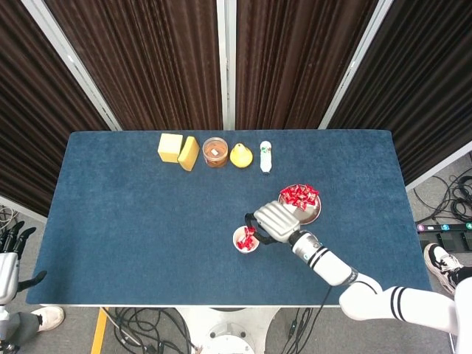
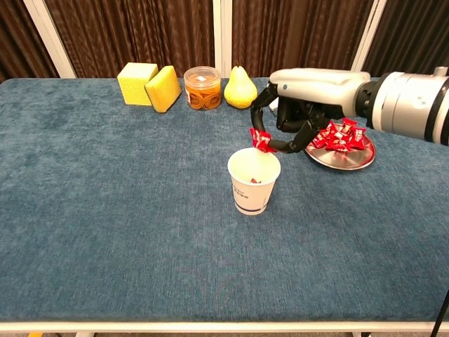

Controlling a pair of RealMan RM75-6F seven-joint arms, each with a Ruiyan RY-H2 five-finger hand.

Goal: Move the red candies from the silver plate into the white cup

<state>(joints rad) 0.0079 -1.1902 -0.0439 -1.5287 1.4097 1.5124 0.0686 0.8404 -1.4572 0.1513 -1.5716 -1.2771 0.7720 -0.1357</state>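
Observation:
A white cup (image 2: 253, 181) stands mid-table, with red candy inside it (image 1: 244, 241). My right hand (image 2: 303, 105) hovers just above its far rim and pinches a red candy (image 2: 262, 140) between thumb and finger. The same hand (image 1: 276, 220) shows next to the cup (image 1: 245, 240) in the head view. The silver plate (image 2: 339, 158) lies to the right of the cup with several red candies (image 2: 342, 136) piled on it; it also shows as the silver plate (image 1: 313, 212) in the head view. My left hand (image 1: 9, 243) hangs off the table's left edge, fingers spread, holding nothing.
Along the far side stand a yellow cube (image 2: 136, 82), a yellow sponge (image 2: 163, 88), a jar of orange snacks (image 2: 202, 88), a yellow pear (image 2: 240, 89) and a small white bottle (image 2: 276, 95). The blue cloth covers the whole table (image 2: 105, 210).

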